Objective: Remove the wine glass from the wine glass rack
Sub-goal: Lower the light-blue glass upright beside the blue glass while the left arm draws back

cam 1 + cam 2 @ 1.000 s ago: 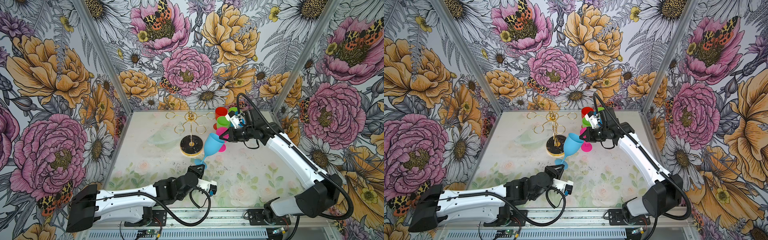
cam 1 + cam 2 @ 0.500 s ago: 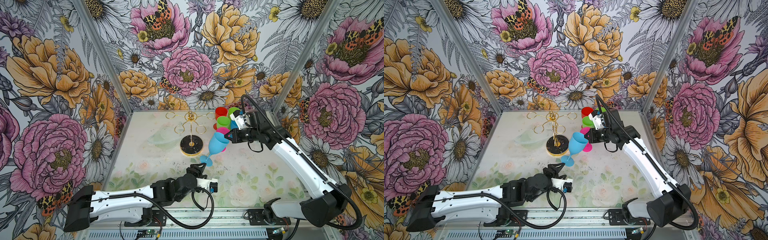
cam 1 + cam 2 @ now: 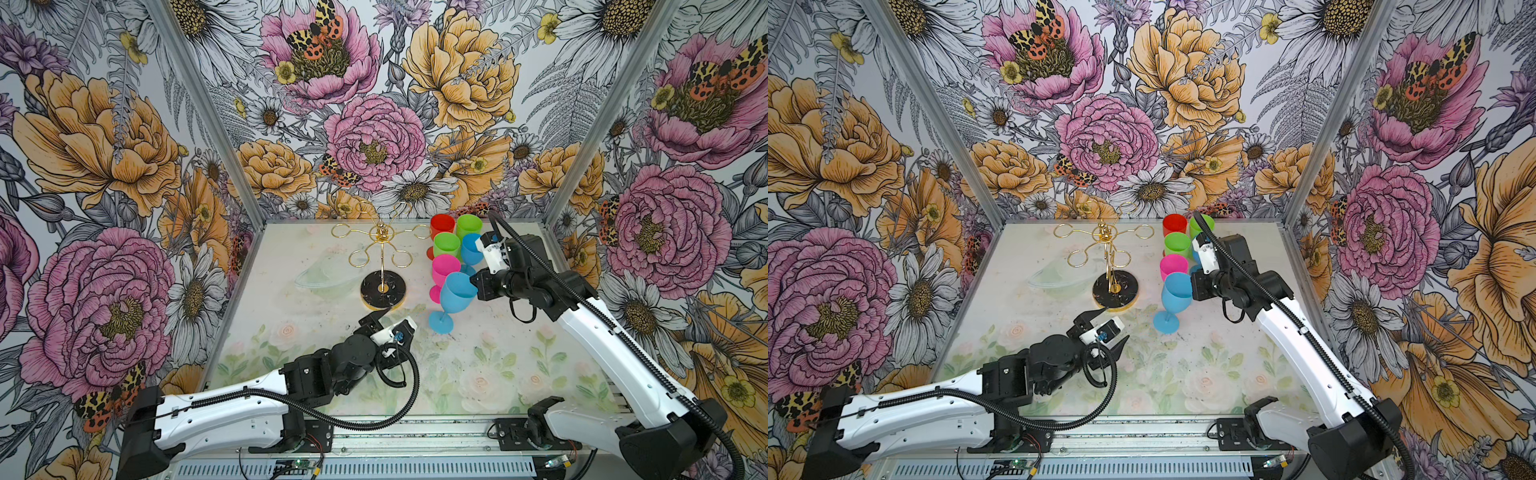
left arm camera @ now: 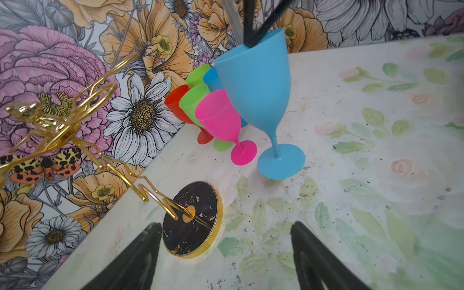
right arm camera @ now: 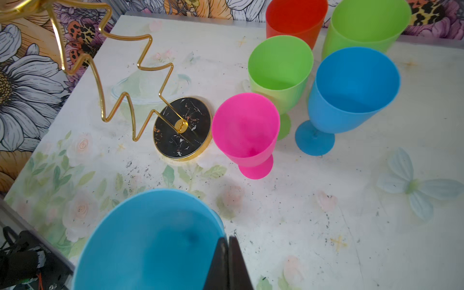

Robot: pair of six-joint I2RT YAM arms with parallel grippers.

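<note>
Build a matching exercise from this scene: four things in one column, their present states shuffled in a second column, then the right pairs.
Column one
1. left gripper
2. right gripper
3. wine glass rack
4. pink wine glass

Column two
A. no glass hangs on any of its loops
B. open, holding nothing
C. stands upright, with nothing gripping it
D. shut on the rim of the front blue wine glass

Pairs: 1-B, 2-D, 3-A, 4-C
</note>
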